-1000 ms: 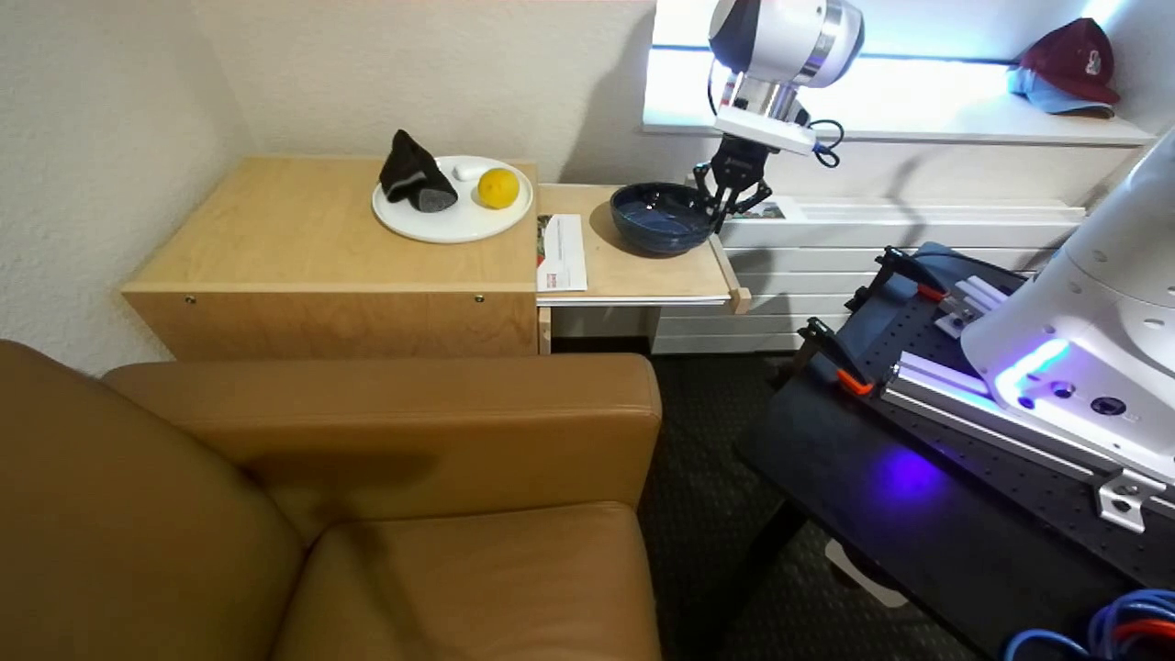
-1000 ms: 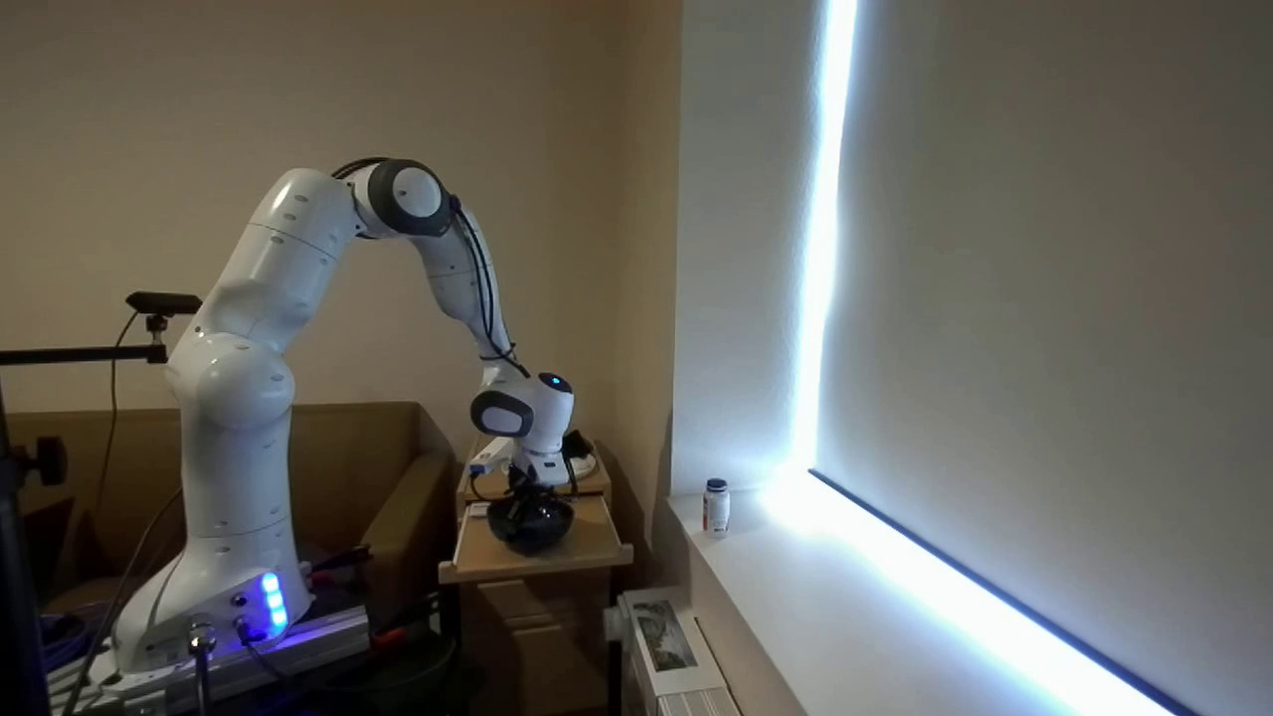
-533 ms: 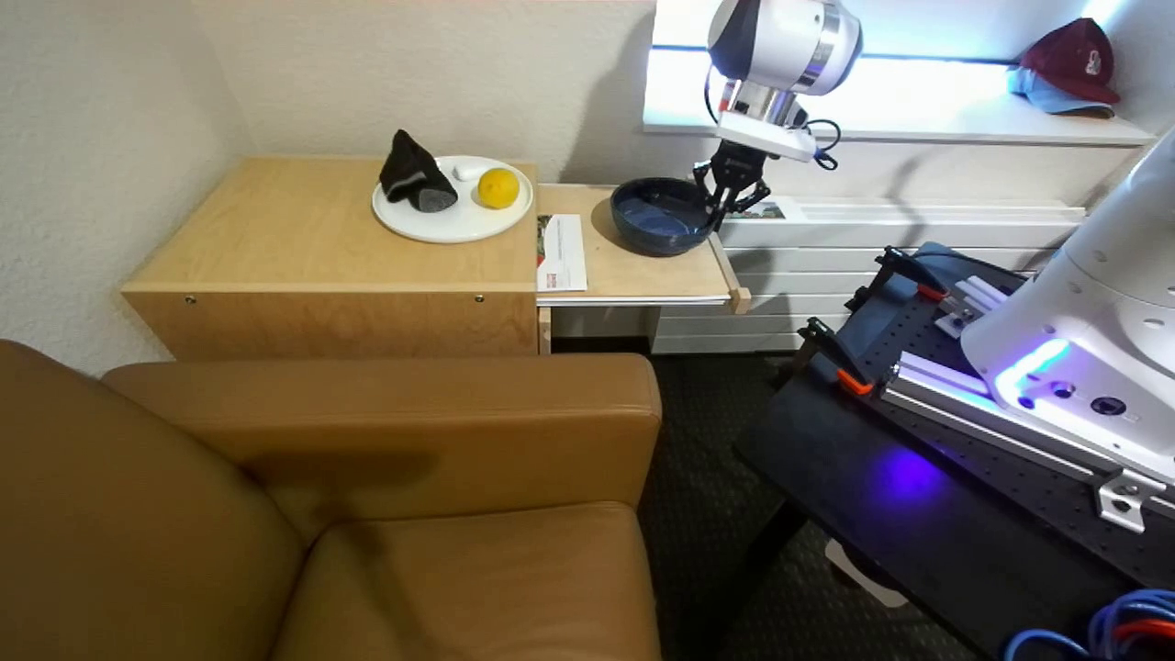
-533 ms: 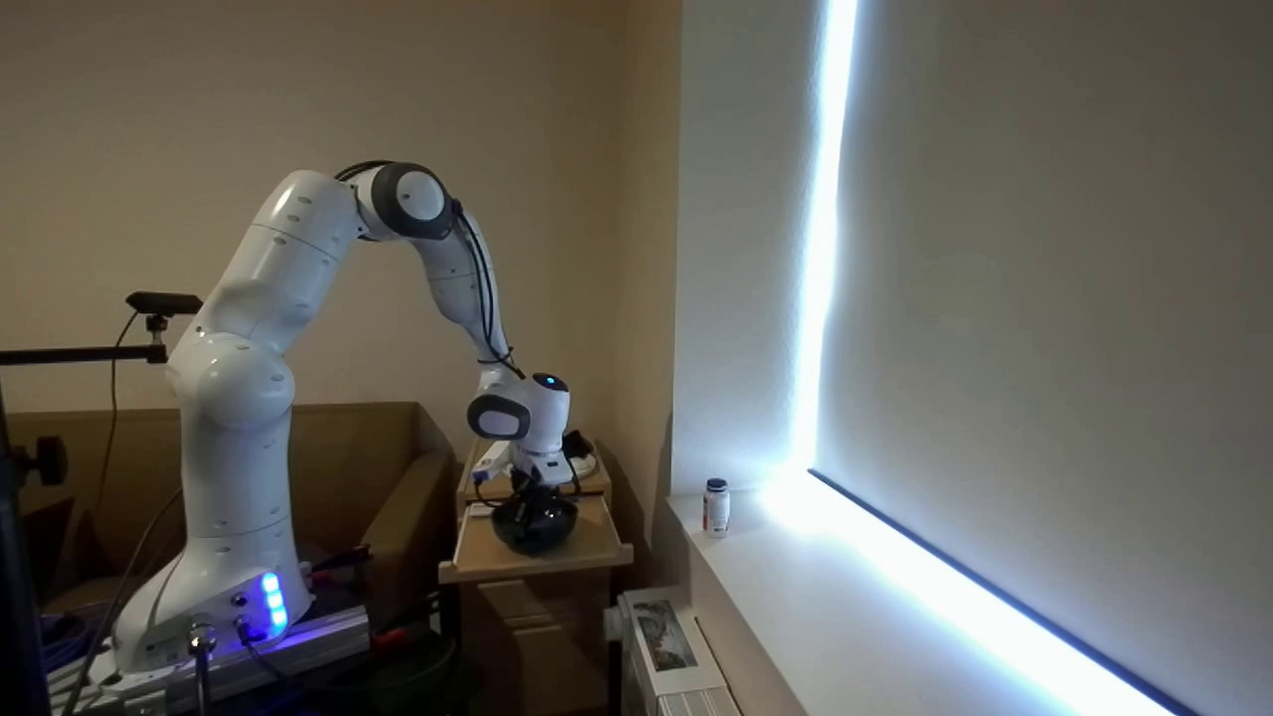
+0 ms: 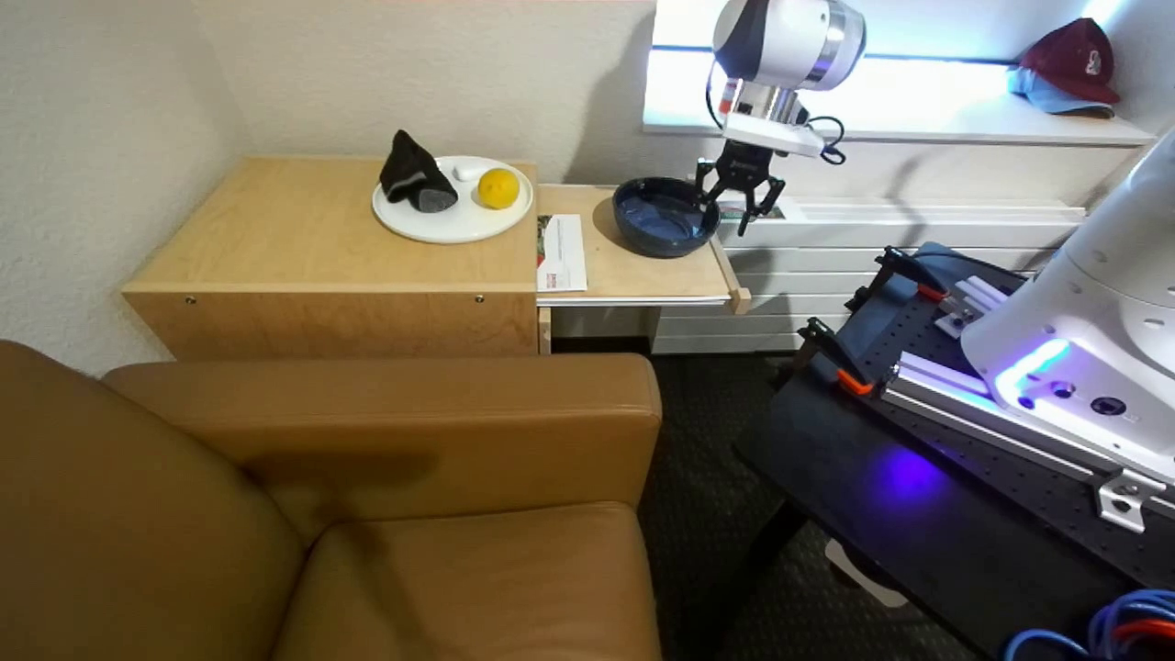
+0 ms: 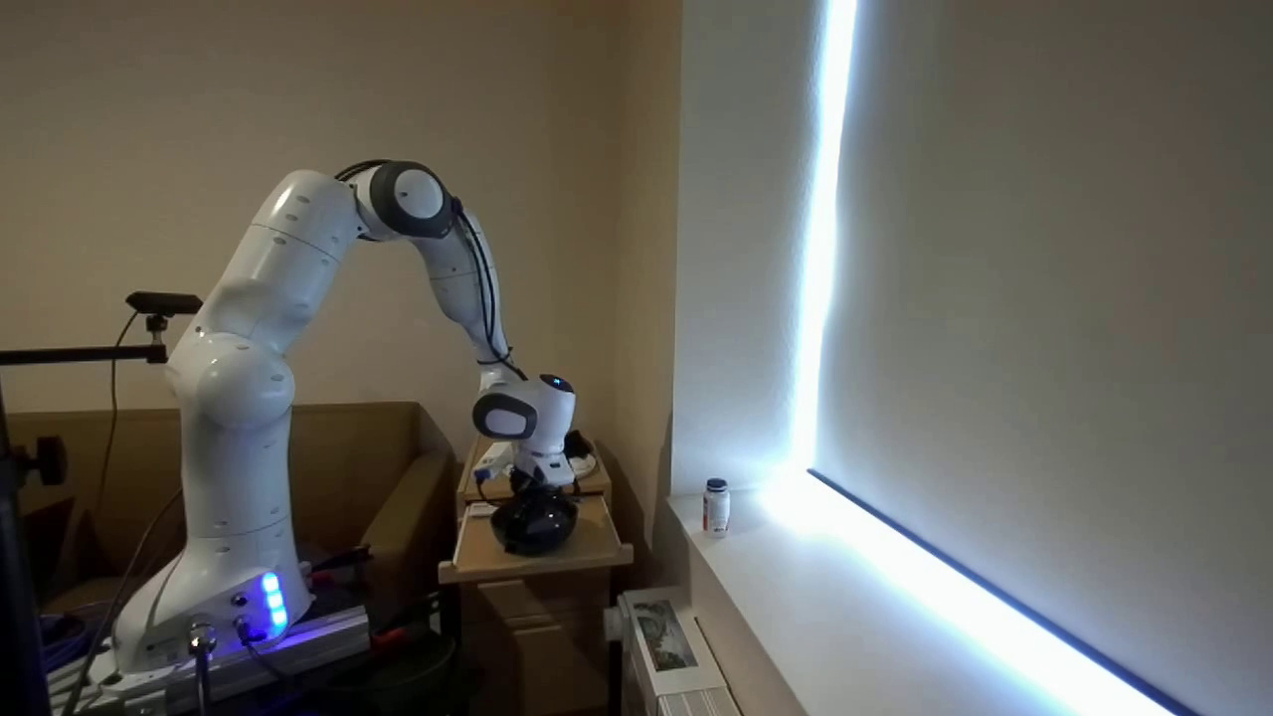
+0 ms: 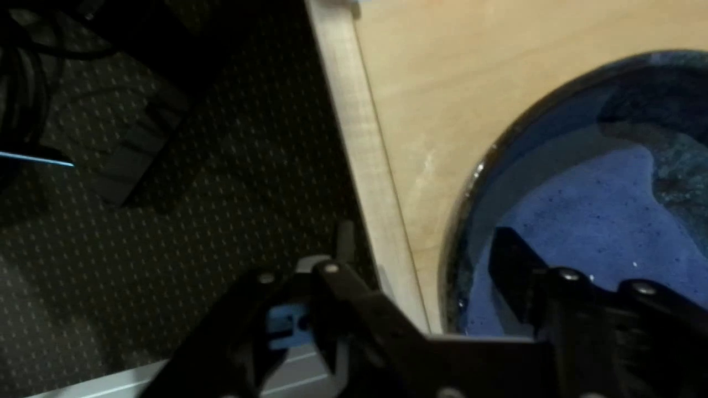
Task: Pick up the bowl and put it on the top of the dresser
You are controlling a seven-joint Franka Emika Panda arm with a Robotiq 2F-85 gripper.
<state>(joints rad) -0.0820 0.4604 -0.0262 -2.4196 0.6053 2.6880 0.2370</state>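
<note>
The dark blue bowl (image 5: 663, 225) rests upright on the pull-out board (image 5: 633, 278) at the side of the dresser (image 5: 285, 229), whose flat tan top stands to the board's left in that exterior view. My gripper (image 5: 724, 216) is above the bowl's edge on the window side, its jaws spread apart. In the wrist view the gripper (image 7: 421, 235) straddles the rim of the bowl (image 7: 597, 193): one finger is over the inside, the other lies outside past the board's edge. A visible gap separates both fingers from the rim, so nothing is gripped.
A white plate (image 5: 441, 228) with a lemon (image 5: 497, 188) and a black cloth-like item (image 5: 408, 170) sits on the dresser top near the board. A leaflet (image 5: 565, 257) lies beside the bowl. The couch armrest (image 5: 395, 395) runs in front; a radiator (image 5: 854, 275) stands behind.
The gripper's fingers were shut at the bowl's rim half a second ago and have now spread apart. The bowl has shifted only very slightly on the board.
</note>
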